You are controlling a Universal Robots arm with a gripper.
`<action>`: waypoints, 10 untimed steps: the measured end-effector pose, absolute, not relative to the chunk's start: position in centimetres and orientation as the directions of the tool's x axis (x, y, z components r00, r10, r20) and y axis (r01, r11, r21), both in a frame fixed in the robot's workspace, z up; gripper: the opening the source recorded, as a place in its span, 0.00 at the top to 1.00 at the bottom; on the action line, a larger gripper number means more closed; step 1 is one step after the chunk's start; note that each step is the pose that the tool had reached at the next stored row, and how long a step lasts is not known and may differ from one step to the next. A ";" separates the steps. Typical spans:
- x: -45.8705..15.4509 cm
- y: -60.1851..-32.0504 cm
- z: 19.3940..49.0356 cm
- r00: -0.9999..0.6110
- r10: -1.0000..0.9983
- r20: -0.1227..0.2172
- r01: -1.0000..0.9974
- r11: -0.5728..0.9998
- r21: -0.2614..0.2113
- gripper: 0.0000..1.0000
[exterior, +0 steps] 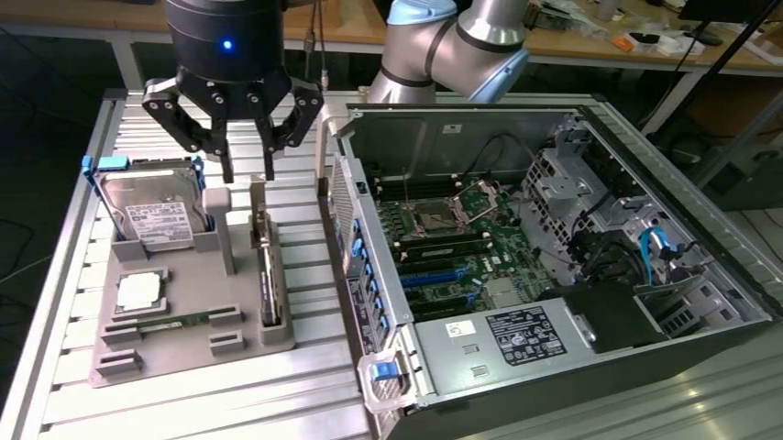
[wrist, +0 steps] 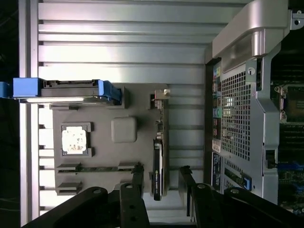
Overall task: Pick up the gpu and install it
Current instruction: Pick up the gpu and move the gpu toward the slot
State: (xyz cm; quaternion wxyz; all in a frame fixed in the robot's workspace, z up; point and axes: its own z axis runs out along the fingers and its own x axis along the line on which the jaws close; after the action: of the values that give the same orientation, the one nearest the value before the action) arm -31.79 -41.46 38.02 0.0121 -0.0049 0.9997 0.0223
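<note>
**Exterior view: jaws spread over the gpu, card in its holder**

Standing by the bench, I see the black gripper (exterior: pixel 248 174) hanging over the far end of a grey holder (exterior: pixel 183 344). Its jaws are spread wide and pinch nothing. From the wrist view the gripper (wrist: pixel 161 171) has one dark, ribbed jaw on each side of the card's line, with a clear gap on both sides.

The gpu (exterior: pixel 267 266) is a thin flat card standing on its long edge in a slot along the holder's side nearest the computer case (exterior: pixel 551 275). Its top edge is dark, and there is a silvery metal bracket (wrist: pixel 164 93) at one end. The wrist view shows a narrow label on the gpu (wrist: pixel 158 161), but I cannot read it.

The holder is matt grey plastic, blocky, with moulded pockets. It lies on a surface (exterior: pixel 245 394) of ribbed aluminium slats. Also in the holder:
- A silver hard drive (exterior: pixel 153 215) in a blue-tipped carrier, propped up at the far end. Its white label is too small to read.
- A square silvery chip (exterior: pixel 141 291).
- A narrow green memory stick (exterior: pixel 171 321).

On the exterior view's right, the case lies open. It is grey sheet metal with a perforated back panel, and a green board (exterior: pixel 453 247) sits inside. Its power supply (exterior: pixel 514 335) carries black and white stickers whose print I cannot make out.
</note>
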 end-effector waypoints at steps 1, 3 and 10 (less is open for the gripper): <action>-31.8 -41.5 37.8 -1.000 -0.011 -0.024 -0.012 0.999 0.044 0.57; -31.8 -41.6 37.4 -1.000 -0.014 -0.024 -0.015 0.999 0.044 0.57; -31.8 -41.8 36.1 -0.999 -0.028 -0.024 -0.029 0.999 0.044 0.57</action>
State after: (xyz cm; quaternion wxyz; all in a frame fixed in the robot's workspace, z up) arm -31.79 -41.79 36.10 0.0116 -0.0141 0.9996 0.0224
